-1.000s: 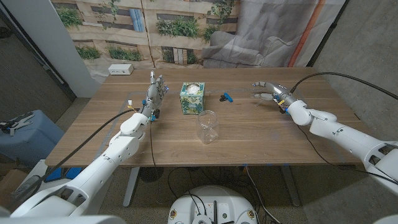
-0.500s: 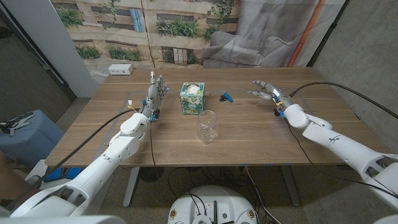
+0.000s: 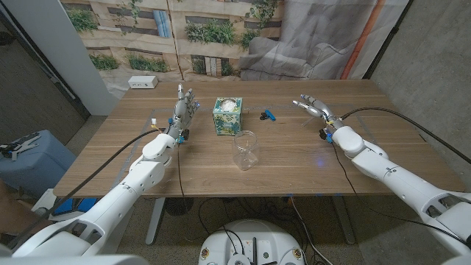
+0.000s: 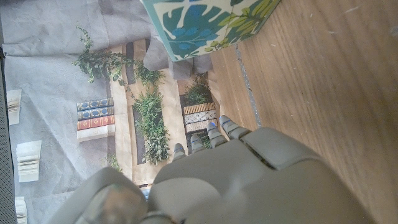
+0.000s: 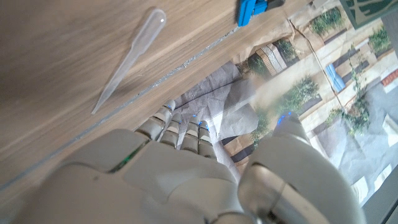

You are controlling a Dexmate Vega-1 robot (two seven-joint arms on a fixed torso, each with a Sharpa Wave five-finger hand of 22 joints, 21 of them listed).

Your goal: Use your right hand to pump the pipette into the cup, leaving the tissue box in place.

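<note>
On the table, just ahead of the right robot hand: the pipette, lying flat on the wood, thin tip toward the fingertips, bulb end toward a blue clip.

Right robot hand: fingers spread and extended, nothing held, not touching the pipette. Left robot hand: fingers straight and apart, nothing held, standing beside the tissue box.

Near the table's middle, in front of the tissue box and well apart from the pipette: the cup, clear and upright.

Handling, as a judgement: probably very light, thin soft plastic, smooth and prone to roll or skid when nudged. Best pinched at the stiffer stem just below the bulb for the lift, leaving the bulb free to squeeze over the cup. Hard to pick off a flat surface, so a low, gentle pinch rather than a press. Carry path best kept in front of the tissue box.
</note>
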